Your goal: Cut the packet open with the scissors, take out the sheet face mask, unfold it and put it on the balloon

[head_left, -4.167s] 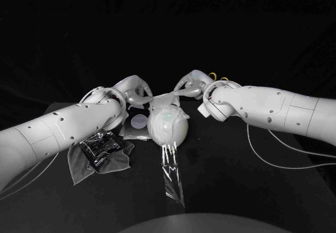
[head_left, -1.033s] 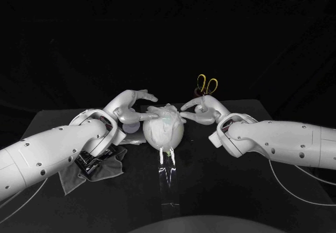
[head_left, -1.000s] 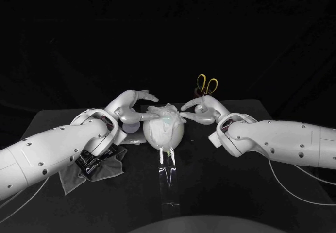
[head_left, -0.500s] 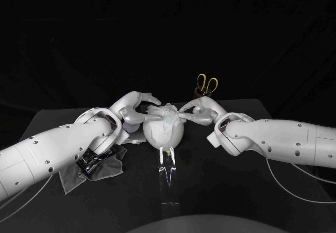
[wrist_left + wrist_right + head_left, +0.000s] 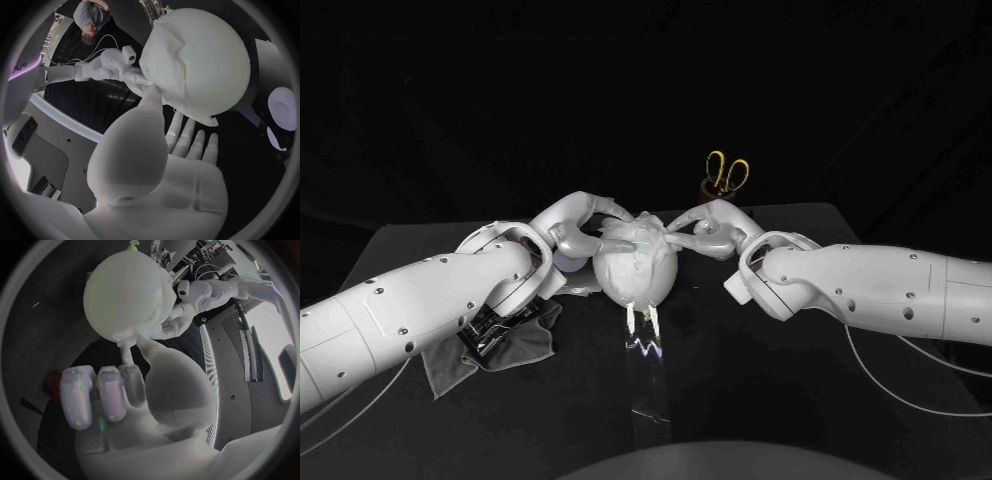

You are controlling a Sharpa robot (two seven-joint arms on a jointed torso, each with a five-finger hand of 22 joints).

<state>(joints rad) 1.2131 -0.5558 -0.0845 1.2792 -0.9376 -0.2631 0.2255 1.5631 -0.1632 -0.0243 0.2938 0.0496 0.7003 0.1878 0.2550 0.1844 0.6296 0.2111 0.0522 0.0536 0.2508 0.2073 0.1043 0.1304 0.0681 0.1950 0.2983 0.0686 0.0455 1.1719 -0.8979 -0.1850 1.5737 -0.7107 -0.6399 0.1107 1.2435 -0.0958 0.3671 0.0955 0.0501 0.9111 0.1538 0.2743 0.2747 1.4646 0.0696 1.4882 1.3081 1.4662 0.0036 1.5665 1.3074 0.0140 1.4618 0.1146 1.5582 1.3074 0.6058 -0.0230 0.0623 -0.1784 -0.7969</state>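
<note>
The pale balloon (image 5: 643, 280) lies on the black table (image 5: 790, 390), with the white sheet mask (image 5: 630, 240) draped over its far end. My left hand (image 5: 578, 226) is at the mask's left side. In the left wrist view its thumb presses the mask (image 5: 164, 60) against the balloon (image 5: 206, 55), fingers (image 5: 187, 140) spread underneath. My right hand (image 5: 702, 227) is at the mask's right side. In the right wrist view its thumb and a finger pinch a thin mask flap (image 5: 127, 354) under the balloon (image 5: 125, 290). The yellow-handled scissors (image 5: 726, 172) stand behind the right hand.
The opened packet (image 5: 492, 331) lies on a grey cloth (image 5: 509, 352) under my left forearm. A clear plastic strip (image 5: 646, 385) runs from the balloon's knot toward the table's front. A white disc (image 5: 282, 105) sits beside the balloon.
Both hands have closed in from either side of the balloon onto the mask at its far end. The balloon has stayed in place.
</note>
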